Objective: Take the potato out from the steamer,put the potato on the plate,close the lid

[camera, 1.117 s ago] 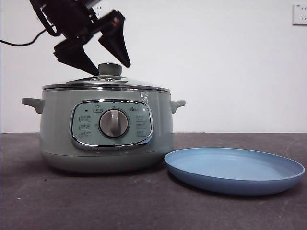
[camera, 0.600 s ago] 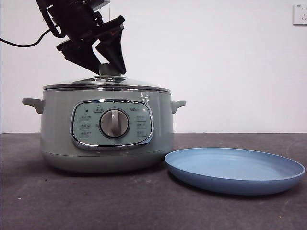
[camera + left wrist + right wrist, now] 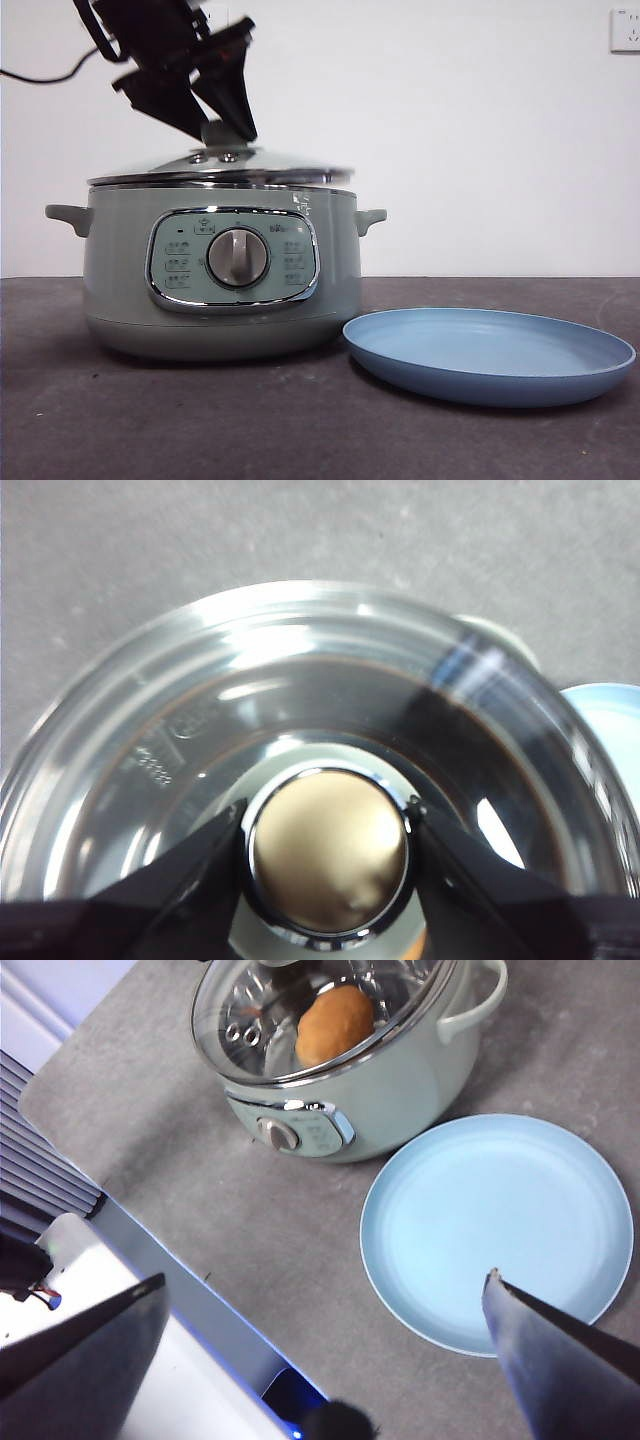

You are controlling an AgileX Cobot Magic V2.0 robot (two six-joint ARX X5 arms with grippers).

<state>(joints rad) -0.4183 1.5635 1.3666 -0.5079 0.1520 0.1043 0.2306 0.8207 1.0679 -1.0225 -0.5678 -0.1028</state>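
Observation:
The sage-green steamer point(image 3: 220, 280) stands on the dark table at the left. Its glass lid point(image 3: 270, 168) is on top, slightly tilted, with its right edge lifted a little off the rim. My left gripper point(image 3: 222, 130) comes down from the upper left and is shut on the lid's knob point(image 3: 328, 855). The orange-brown potato point(image 3: 333, 1022) lies inside the pot under the glass. The light-blue plate point(image 3: 490, 355) lies empty to the right of the steamer. My right gripper point(image 3: 325, 1278) is open and empty, high above the plate point(image 3: 497, 1225).
A black cable point(image 3: 40, 78) runs to my left gripper at the upper left. A wall socket point(image 3: 625, 30) is at the upper right. The table's front edge and a white base point(image 3: 150, 1360) show in the right wrist view.
My left gripper closed on the knob. The lid has since begun to rise and tilt, right edge up.

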